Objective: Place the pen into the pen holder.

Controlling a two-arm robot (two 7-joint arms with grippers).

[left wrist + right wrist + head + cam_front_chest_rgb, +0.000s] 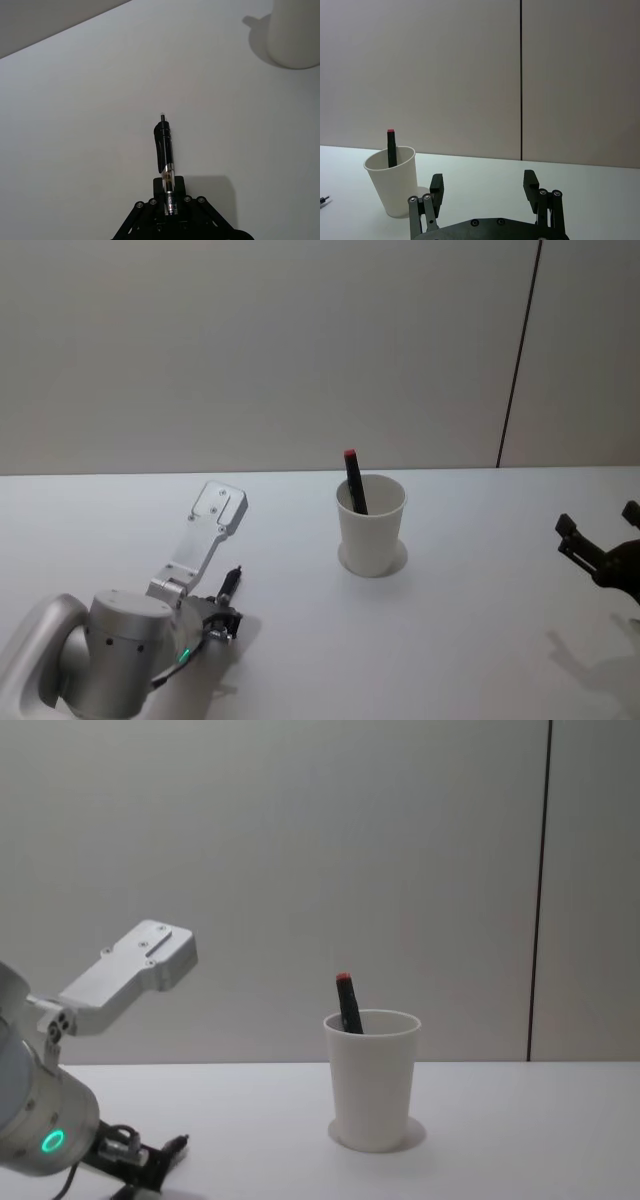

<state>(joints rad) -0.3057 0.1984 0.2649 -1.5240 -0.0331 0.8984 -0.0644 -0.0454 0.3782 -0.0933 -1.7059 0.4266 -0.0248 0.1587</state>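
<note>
The pen holder point(371, 525) is a white paper cup standing at the table's middle, also seen in the chest view point(372, 1080). A black pen with a red end point(354, 480) leans inside it. My left gripper point(222, 620) is low over the table, left of and nearer than the cup, shut on a clear-and-black pen point(165, 150). That pen sticks out forward from the fingers, held by its lower end, and its button end points away from me. My right gripper point(483, 182) hovers open at the table's right side, with nothing between its fingers.
The white table point(480, 640) ends at a grey wall behind. A dark vertical seam point(518, 350) runs down the wall to the right of the cup. Bare tabletop lies between the left gripper and the cup.
</note>
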